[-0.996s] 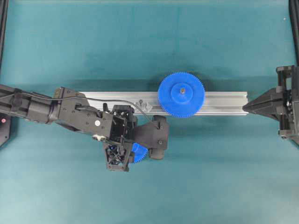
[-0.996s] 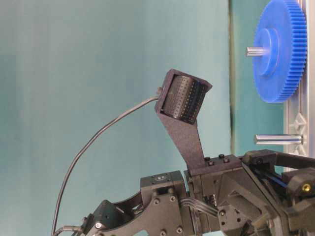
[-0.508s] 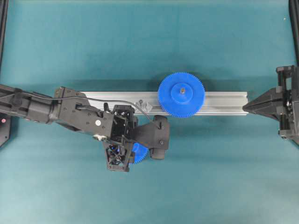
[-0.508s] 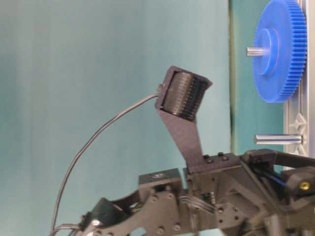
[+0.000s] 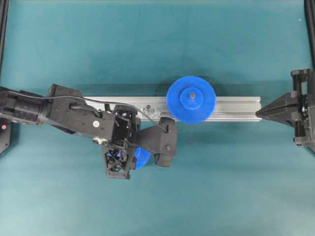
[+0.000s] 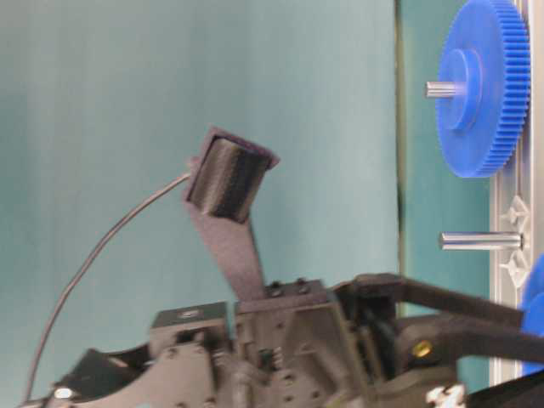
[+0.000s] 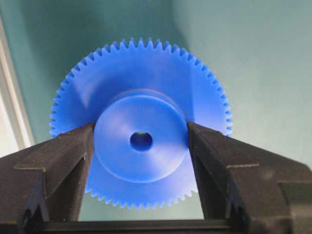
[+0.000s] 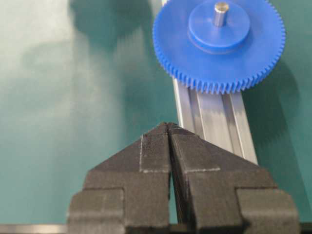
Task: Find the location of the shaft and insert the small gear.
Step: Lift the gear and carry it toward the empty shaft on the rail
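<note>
- The teal surface [image 5: 221, 187] carries a silvery aluminium rail [image 5: 236, 108] that runs from 9 to 3 o'clock across the middle of the overhead view.
- A larger blue gear [image 5: 190, 100] sits flat on the rail just right of centre, with a grey pin standing in its hub.
- The left gripper [image 7: 141, 146] pinches the small gear [image 7: 140, 122] by its raised round hub, one black finger at 9 o'clock and the other at 3 o'clock of the hub, both touching it.
- The small gear is a blue plastic disc ringed with fine teeth, with a smooth hub and a dark centre hole that faces the wrist camera; from overhead only a blue edge [image 5: 142, 156] shows under the arm, at 6 o'clock of the rail and just beside it.
- The right gripper [image 8: 169, 127] hovers at the rail's 3 o'clock end, its two ribbed fingers pressed together with nothing between them.
- The shaft [image 6: 480, 240], a slim silvery pin, stands straight out of the rail on shiny base pieces, its long axis square to the rail face; overhead it shows as a small dot [image 5: 147, 106] at 9 o'clock of the larger gear.
</note>
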{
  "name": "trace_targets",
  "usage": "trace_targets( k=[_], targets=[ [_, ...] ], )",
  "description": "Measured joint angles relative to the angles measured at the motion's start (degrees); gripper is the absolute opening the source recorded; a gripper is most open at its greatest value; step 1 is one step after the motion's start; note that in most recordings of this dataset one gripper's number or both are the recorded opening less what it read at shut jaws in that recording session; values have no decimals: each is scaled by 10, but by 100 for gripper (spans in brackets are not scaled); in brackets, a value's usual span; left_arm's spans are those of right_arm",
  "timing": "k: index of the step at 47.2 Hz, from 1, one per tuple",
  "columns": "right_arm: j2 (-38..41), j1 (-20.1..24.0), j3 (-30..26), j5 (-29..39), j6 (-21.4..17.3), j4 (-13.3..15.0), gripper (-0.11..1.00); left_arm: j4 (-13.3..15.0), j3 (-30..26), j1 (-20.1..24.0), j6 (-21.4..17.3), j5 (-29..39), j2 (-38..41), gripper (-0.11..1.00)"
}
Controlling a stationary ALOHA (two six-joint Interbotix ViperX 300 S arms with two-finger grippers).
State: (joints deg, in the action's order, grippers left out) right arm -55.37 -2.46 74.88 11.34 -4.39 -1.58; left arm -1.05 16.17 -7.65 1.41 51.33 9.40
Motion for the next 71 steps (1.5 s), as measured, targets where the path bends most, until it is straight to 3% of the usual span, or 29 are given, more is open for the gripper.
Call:
trace_targets(
  k=[17,33,71],
  targets=[
    [0,0,0,0,1,0,2,-1,-22,9,-14,47,-25,64],
    [0,-1,0,0,0,0,2,-2,-43,39,-50,79,-44,64],
    [-1,0,0,0,1,0,2,-3,-93,75,-88,90,-48,64]
  ],
)
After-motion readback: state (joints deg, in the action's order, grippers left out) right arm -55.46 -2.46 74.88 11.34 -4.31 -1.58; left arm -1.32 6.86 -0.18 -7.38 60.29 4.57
